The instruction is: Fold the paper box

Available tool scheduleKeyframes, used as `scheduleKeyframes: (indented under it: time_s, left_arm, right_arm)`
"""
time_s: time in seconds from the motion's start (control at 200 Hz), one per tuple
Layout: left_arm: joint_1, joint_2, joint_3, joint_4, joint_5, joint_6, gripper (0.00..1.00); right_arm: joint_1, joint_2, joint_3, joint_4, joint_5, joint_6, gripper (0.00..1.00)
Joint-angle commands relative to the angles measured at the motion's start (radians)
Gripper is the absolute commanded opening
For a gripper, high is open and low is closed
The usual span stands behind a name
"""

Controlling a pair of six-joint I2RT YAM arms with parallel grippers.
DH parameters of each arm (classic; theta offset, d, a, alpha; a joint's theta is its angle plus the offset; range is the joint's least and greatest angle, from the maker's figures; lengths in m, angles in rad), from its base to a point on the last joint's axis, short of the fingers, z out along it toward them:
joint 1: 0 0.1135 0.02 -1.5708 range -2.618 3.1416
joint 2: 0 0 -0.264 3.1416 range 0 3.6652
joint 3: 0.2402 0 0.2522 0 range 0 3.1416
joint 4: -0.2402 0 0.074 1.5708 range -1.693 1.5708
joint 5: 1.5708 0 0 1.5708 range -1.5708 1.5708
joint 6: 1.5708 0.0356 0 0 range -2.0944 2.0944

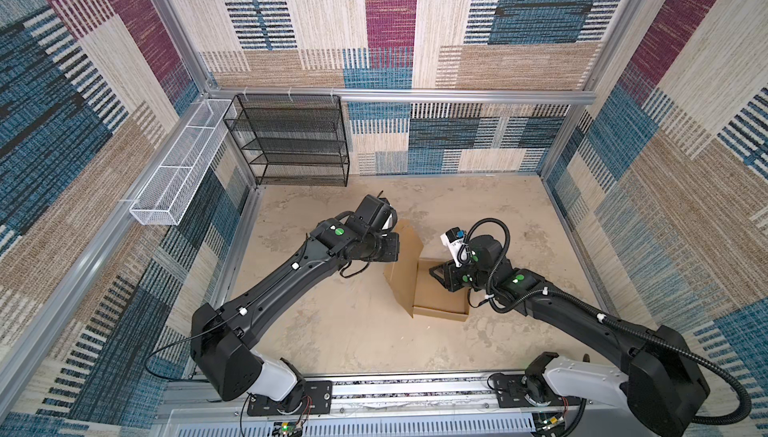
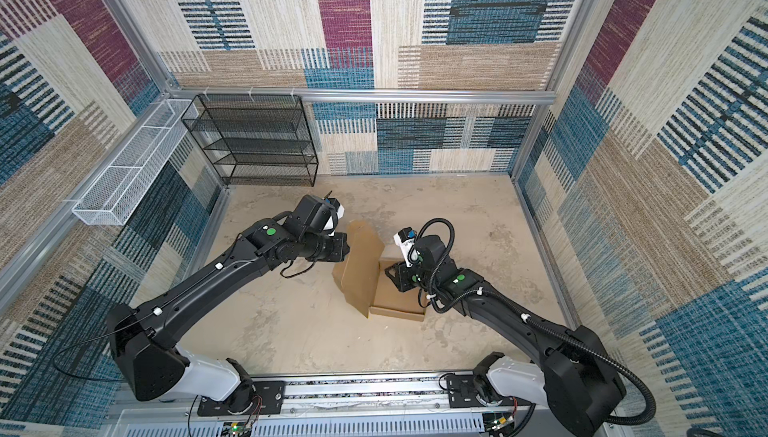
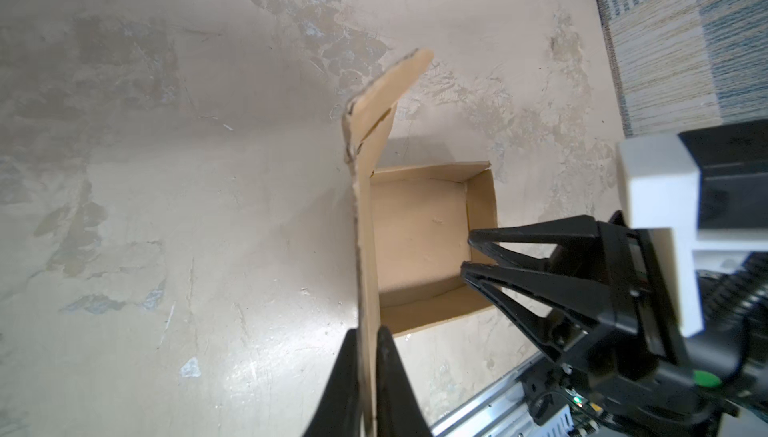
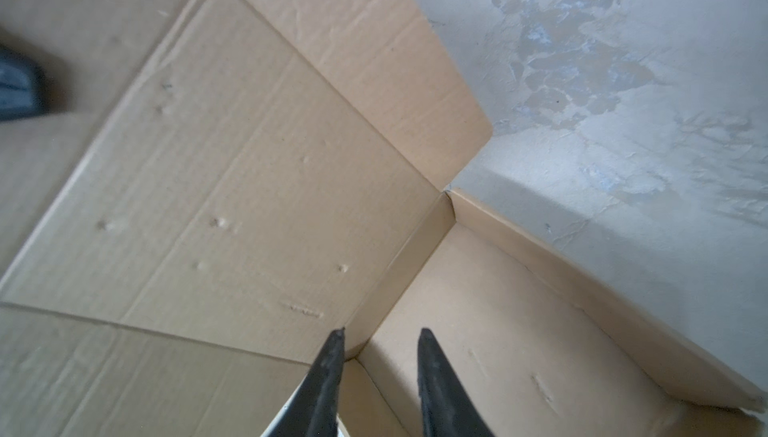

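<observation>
The plain brown corrugated cardboard paper box was seen resting on the mottled beige tabletop, near the centre in both top views. Its shallow tray was open and its large lid panel was raised nearly upright along the tray's left side. The left gripper was found closed on an outer edge of that lid panel, with one black finger pressed to each face of the cardboard. The right gripper was seen partly open with nothing between its fingers. Its tips were pointed into the tray, close to the crease where lid and tray were joined; they were not touching the tray floor.
</observation>
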State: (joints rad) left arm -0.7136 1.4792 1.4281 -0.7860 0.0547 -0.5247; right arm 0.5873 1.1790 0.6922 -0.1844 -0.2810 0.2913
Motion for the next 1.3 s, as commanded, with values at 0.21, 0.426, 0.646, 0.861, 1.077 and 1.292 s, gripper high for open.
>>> scheduleKeyframes:
  time_s: [0.21,0.426,0.646,0.861,1.077,1.292]
  left_arm:
    - [0.001,0.043,0.072,-0.082,-0.071,0.094,0.0]
    - [0.003,0.129,0.252,-0.2,-0.15,0.275,0.0]
    - [0.006,0.26,0.439,-0.3,-0.15,0.476,0.0]
    - [0.006,0.35,0.555,-0.355,-0.116,0.695,0.0]
    - [0.006,0.405,0.596,-0.368,-0.08,0.853,0.0]
    - [0.007,0.428,0.631,-0.378,-0.069,0.99,0.0]
  right_arm:
    - [-0.029,-0.016,0.004,-0.003,-0.015,-0.038,0.33]
    - [-0.053,-0.046,0.025,-0.03,0.013,-0.052,0.38]
    - [-0.101,-0.079,0.039,-0.053,0.029,-0.07,0.55]
    - [-0.145,-0.067,0.055,-0.054,0.025,-0.091,0.63]
    - [-0.153,-0.07,0.052,-0.013,0.021,-0.158,0.67]
    - [-0.156,-0.037,0.034,0.077,0.003,-0.189,0.67]
